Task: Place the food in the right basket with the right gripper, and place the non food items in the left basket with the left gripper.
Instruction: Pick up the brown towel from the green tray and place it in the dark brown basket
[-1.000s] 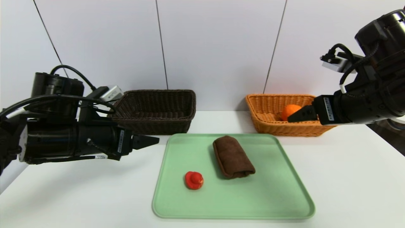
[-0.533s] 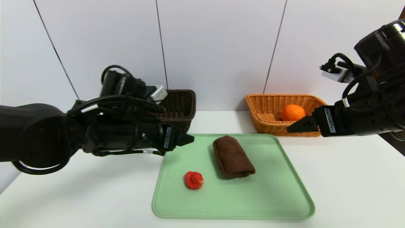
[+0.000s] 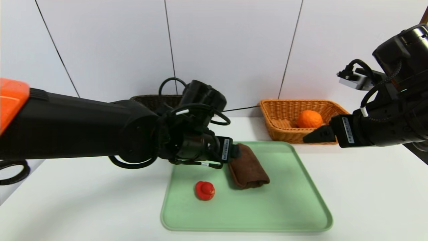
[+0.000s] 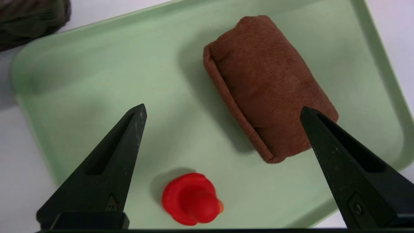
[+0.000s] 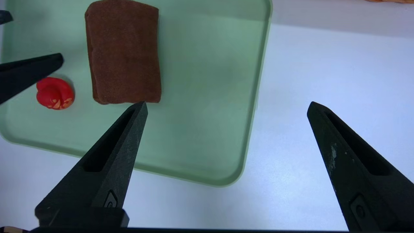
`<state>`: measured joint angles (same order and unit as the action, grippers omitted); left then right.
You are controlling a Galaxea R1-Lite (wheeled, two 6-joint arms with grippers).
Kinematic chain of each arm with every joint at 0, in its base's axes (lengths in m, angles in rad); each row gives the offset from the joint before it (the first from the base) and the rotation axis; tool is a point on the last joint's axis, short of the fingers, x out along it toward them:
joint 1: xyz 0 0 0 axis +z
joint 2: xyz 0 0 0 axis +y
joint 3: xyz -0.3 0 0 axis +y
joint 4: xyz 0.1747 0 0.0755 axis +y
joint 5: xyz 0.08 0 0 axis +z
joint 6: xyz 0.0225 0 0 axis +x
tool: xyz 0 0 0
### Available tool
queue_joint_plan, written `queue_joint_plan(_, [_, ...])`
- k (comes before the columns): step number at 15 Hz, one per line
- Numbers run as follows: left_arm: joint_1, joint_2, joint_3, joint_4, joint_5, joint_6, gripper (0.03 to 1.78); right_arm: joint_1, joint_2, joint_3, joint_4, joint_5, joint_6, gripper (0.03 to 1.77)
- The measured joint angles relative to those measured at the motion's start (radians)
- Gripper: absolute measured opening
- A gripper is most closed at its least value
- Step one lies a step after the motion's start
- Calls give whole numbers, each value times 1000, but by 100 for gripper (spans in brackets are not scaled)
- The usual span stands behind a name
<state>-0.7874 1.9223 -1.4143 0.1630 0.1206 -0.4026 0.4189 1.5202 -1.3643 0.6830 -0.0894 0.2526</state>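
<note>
The orange fruit lies in the right basket. A rolled brown towel and a small red toy rest on the green tray. My left gripper hovers open over the tray's far part, one finger above the towel's end, the other over bare tray beside the toy, holding nothing. My right gripper hangs open and empty in front of the right basket. The left basket is mostly hidden behind my left arm.
The tray sits mid-table with white tabletop around it. A white panelled wall stands right behind both baskets. My long left arm stretches across the table's left half, above the surface.
My left arm has swung in from the table's left side to above the tray, its gripper now at the towel. The right gripper has drawn back slightly from the orange basket.
</note>
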Motion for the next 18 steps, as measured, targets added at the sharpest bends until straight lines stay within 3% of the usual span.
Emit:
queue_joint_plan(4, [-59, 110, -198, 153, 29, -133, 169, -1, 0, 13, -3, -1, 0, 170])
queue_joint_plan(8, [-113, 238, -416, 309, 181, -191, 169, -5, -2, 17, -14, 0, 1, 170])
queue_joint_plan(10, [-134, 290, -510, 370, 207, -209, 169, -8, -4, 27, -30, -1, 1, 170])
queue_joint_plan(18, [-145, 379, -561, 386, 270, -217, 169, -17, -11, 61, -55, -1, 1, 170])
